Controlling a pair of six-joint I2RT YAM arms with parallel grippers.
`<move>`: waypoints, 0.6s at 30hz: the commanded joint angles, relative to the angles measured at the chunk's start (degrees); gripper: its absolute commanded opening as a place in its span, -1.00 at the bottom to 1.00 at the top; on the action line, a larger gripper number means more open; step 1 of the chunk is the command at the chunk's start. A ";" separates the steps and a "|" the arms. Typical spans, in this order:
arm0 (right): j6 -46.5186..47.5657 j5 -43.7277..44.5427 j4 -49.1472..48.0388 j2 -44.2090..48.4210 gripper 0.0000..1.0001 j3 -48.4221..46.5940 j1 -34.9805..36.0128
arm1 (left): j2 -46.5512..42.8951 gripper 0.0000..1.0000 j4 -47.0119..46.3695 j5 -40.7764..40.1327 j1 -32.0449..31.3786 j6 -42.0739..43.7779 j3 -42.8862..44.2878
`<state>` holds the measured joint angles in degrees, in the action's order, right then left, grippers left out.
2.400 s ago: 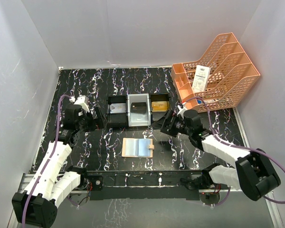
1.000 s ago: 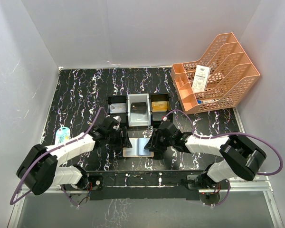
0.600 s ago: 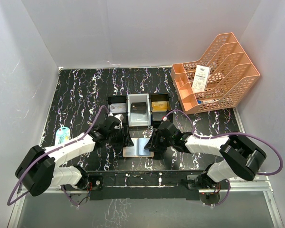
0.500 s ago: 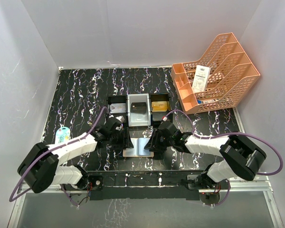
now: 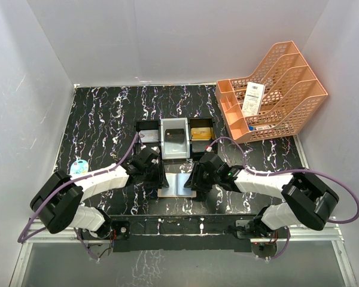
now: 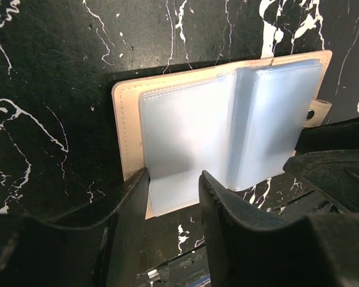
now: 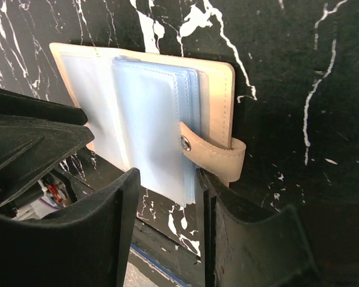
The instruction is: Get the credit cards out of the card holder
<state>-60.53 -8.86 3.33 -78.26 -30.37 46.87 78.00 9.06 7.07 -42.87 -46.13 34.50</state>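
Tan card holder (image 5: pixel 177 184) open flat near front of table (image 5: pixel 107 113), ends hidden under grippers from above. Left gripper (image 6: pixel 174 176), right gripper (image 7: pixel 166 174) partly open, holding nothing, one at each end. Blue sleeves (image 6: pixel 185 131) too cloudy to tell what sits inside.

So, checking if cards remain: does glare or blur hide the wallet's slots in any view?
Top external: wallet tiny, washed to a pale sheen. Left wrist: slots sharp, mild glare, near fingers blurred. Right wrist: the same, milkier at left.
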 commanded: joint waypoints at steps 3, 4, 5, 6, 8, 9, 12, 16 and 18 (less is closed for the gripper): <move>3.79 5.29 7.21 2.41 -0.19 -4.02 0.16 | 3.37 -0.27 1.01 -2.94 -1.42 -1.25 -2.73; 3.90 5.46 7.63 2.34 -0.19 -4.26 0.18 | 3.45 -0.28 0.78 -2.94 -1.42 -1.39 -2.95; 3.97 5.37 7.80 2.32 -0.20 -4.31 0.16 | 3.49 -0.29 0.66 -2.94 -1.50 -1.49 -3.14; 3.94 5.38 7.76 2.24 -0.20 -4.21 0.22 | 3.48 -0.29 0.69 -3.06 -1.51 -1.51 -3.20; 3.66 5.49 7.85 1.87 -0.20 -3.88 0.23 | 3.40 -0.30 0.78 -3.07 -1.51 -1.44 -3.18; 3.67 5.28 7.54 1.59 -0.21 -3.65 0.24 | 3.27 -0.30 0.67 -2.85 -1.51 -1.30 -3.13; 3.58 3.47 5.66 0.08 -0.24 -3.04 0.23 | 2.68 -0.32 -1.24 -1.36 -1.55 -0.95 -3.32; 3.53 1.17 2.19 -1.78 -0.37 -2.85 0.63 | 2.17 -0.33 -5.47 2.10 -1.97 -0.89 -3.81; 3.51 0.60 1.21 -2.34 -0.47 -2.90 0.76 | 2.45 -0.34 -7.22 3.66 -2.29 -0.97 -3.83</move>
<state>-57.19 -7.07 8.80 -78.54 -32.47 46.89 77.49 7.25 6.96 -43.31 -46.94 33.34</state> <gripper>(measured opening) 0.311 0.340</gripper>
